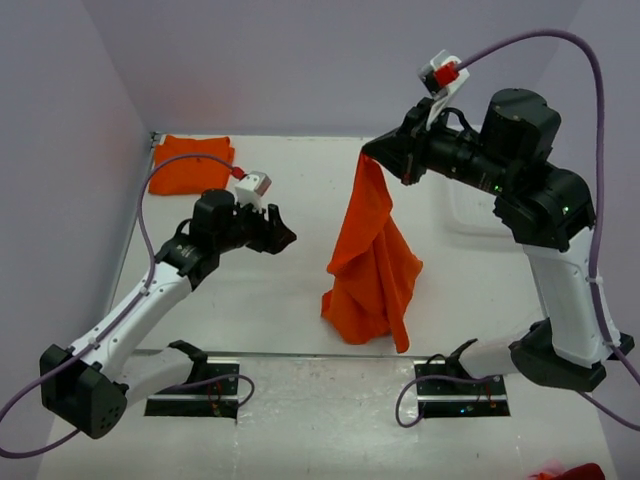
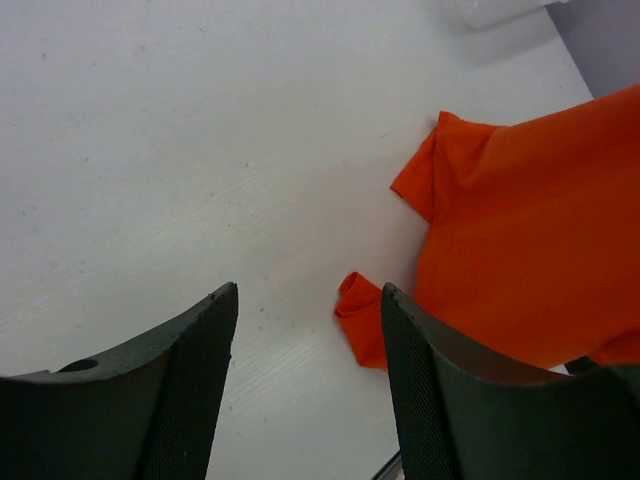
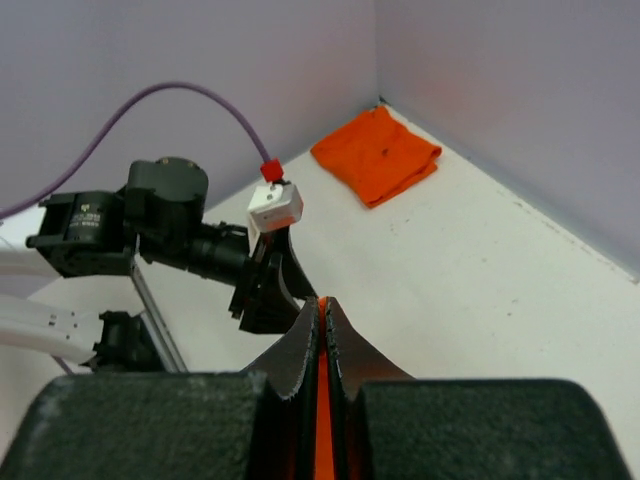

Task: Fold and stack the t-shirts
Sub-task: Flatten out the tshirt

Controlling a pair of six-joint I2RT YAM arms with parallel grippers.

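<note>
An orange t-shirt [image 1: 375, 250] hangs from my right gripper [image 1: 370, 155], its lower folds resting on the table. From the right wrist, the jaws [image 3: 322, 300] are shut on a thin strip of the orange cloth [image 3: 321, 420]. My left gripper [image 1: 285, 238] hovers to the left of the hanging shirt, apart from it, and it is open. Between its fingers [image 2: 308, 290] lies only bare table, with the t-shirt [image 2: 530, 240] and a small rolled corner [image 2: 360, 310] just past the right finger [image 2: 430, 390]. A second t-shirt [image 1: 192, 163] lies folded at the back left corner [image 3: 378, 155].
A white lattice basket [image 1: 470, 210] sits on the table behind the right arm; its corner [image 2: 500, 10] shows in the left wrist view. More orange cloth [image 1: 570, 472] pokes in at the bottom right edge. Purple walls close in the table on three sides.
</note>
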